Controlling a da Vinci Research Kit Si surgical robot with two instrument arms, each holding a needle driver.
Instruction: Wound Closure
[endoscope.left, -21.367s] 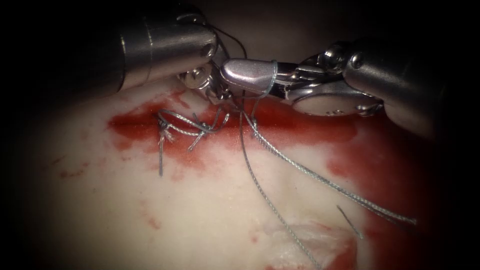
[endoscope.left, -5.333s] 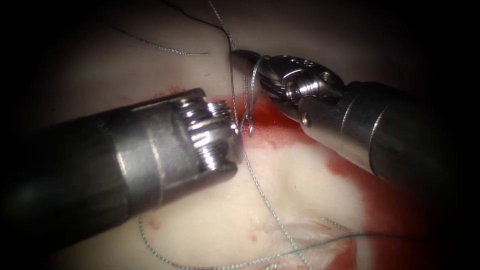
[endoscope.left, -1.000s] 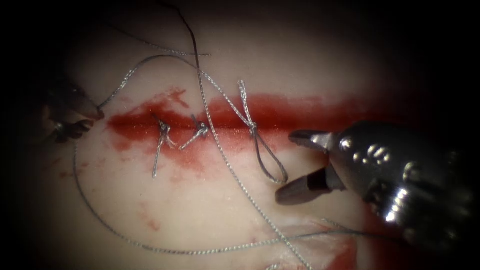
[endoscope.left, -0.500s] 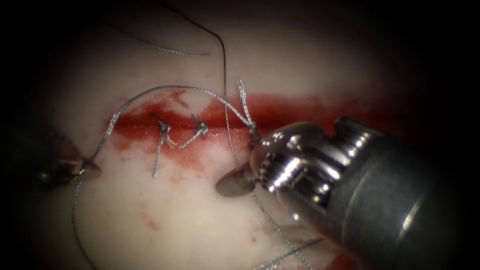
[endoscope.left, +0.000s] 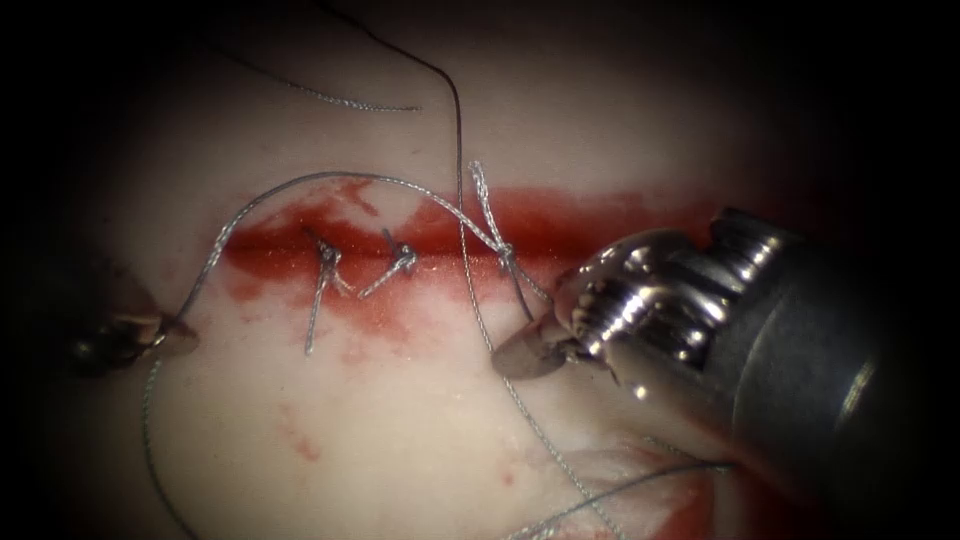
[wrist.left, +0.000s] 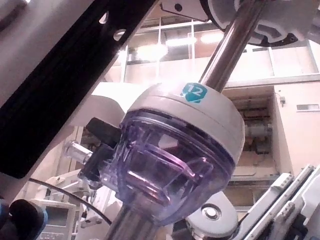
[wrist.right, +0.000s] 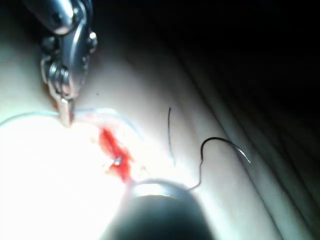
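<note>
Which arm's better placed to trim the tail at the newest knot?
Right, probably: the right tool sits just below that knot; the left tool holds the thread, far left. Needle lies free.

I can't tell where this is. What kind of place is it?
Probably a lab bench for stitching practice. A pale slab of tissue with a red cut carries knotted grey thread. The shiny metal right tool and the left tool work on it, and a curved dark needle lies loose.

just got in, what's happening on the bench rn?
Suturing practice on the tissue. The left tool is shut on the thread, left of the stitches, and that strand runs to the newest knot on the cut. The right tool sits just below that knot at its thread tail. The needle lies loose on the tissue, held by neither.
</note>
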